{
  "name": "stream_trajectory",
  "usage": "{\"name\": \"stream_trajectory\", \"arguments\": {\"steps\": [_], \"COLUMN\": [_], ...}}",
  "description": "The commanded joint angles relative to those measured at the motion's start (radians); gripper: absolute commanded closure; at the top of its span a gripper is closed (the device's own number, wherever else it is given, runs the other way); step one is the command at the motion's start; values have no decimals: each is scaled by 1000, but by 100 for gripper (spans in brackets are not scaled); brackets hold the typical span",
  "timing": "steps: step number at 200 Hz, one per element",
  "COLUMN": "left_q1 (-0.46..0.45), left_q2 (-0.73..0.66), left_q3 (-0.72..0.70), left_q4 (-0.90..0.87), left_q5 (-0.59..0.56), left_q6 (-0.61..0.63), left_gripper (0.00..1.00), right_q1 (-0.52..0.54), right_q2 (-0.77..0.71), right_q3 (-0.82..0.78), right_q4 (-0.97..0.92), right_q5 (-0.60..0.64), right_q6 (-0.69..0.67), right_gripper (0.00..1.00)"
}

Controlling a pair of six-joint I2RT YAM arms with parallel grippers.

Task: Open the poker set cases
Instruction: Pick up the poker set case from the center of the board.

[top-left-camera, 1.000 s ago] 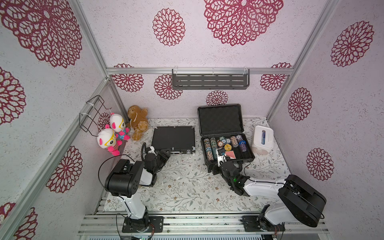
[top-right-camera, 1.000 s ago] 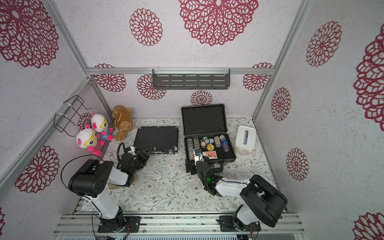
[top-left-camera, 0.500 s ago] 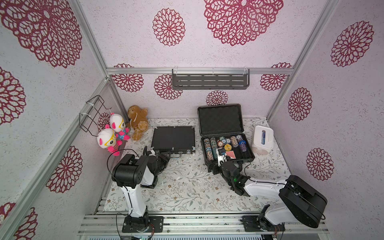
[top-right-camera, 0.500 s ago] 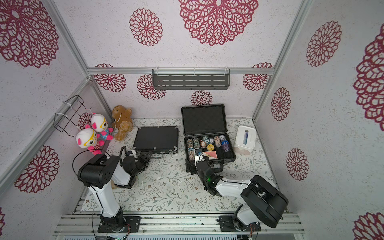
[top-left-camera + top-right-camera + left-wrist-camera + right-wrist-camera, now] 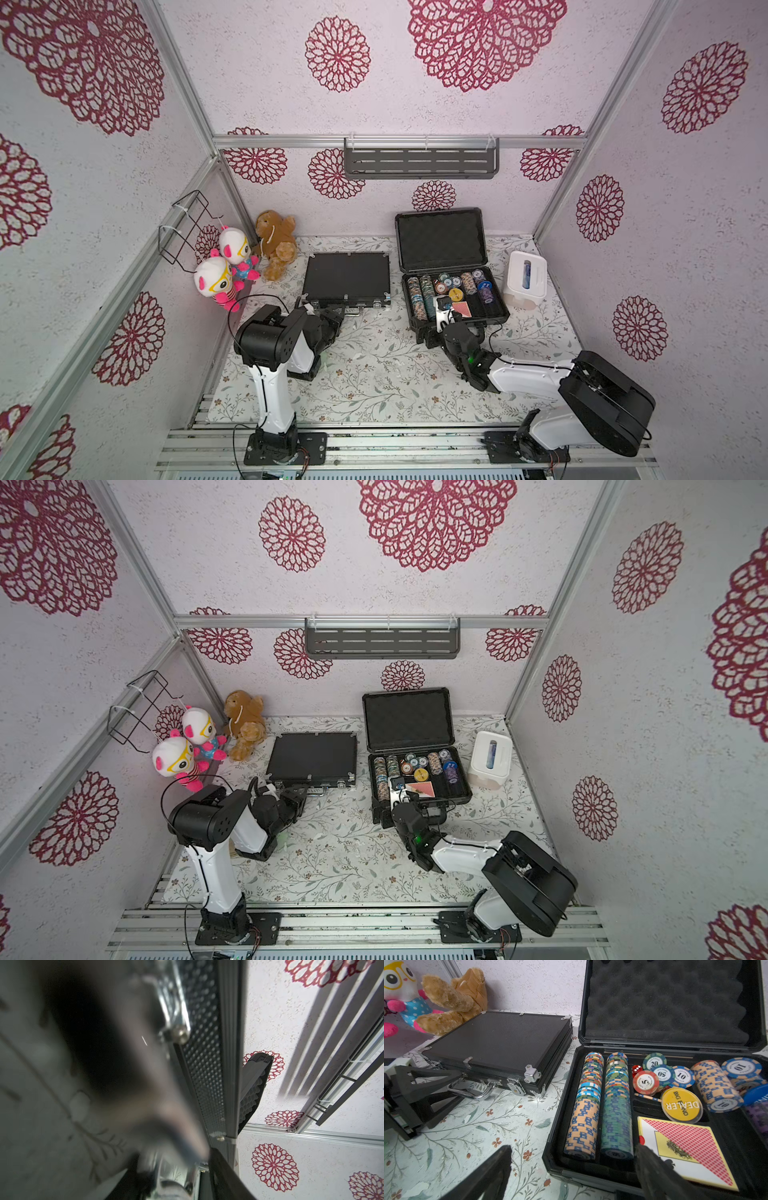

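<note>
While the thicker dark-grey case (image 5: pixel 440 243) stands open on the right half of the table (image 5: pixel 374 374), with its foam-lined lid raised toward the back wall and the chips (image 5: pixel 583 1105) exposed, the slim black case (image 5: pixel 347 276) lies flat and closed just beside it, its latches and silver handle (image 5: pixel 475 1093) facing the arms

Left gripper (image 5: pixel 458 1084): set low at the front edge of the slim black case, at the end of the handle on the robot's left. Its fingers stand apart with a moderate gap. It is judged to be lining up on the latch there, since both latches must release before the lid can lift. Whether a finger touches that latch cannot be determined

Right gripper (image 5: pixel 573 1148): spread wide and empty, straddling the front rim of the open case. It is judged to be parked there, clear of the left arm's working area

Right-hand latch (image 5: pixel 515 1086): appears fastened
</note>
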Motion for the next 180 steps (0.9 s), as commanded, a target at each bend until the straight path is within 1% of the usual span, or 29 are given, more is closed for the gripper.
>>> {"name": "stream_trajectory", "arguments": {"steps": [1,38,93,143,169,180], "left_q1": [-22,-45,-89,-130,-132,-135], "left_q2": [63,117,126,172,186,188], "left_q3": [-6,-22,-28,7,21,27], "left_q4": [8,78,56,52,48,41], "left_q5": [-54,-116,-204,-248,-261,-261], "left_q6": [-77,-151,-233,-320,-345,-351], "left_gripper": [52,55,57,57,61,65], "right_q1": [4,3,3,3,3,3], "right_q2": [-41,-43,-58,-63,-65,-68], "right_q3": [-6,-6,-12,-14,-17,-18], "right_q4": [15,13,10,7,5,5], "right_q5": [37,45,63,70,79,84], "right_q6": [12,11,11,13,11,12], "right_gripper": [4,4,4,4,4,4]}}
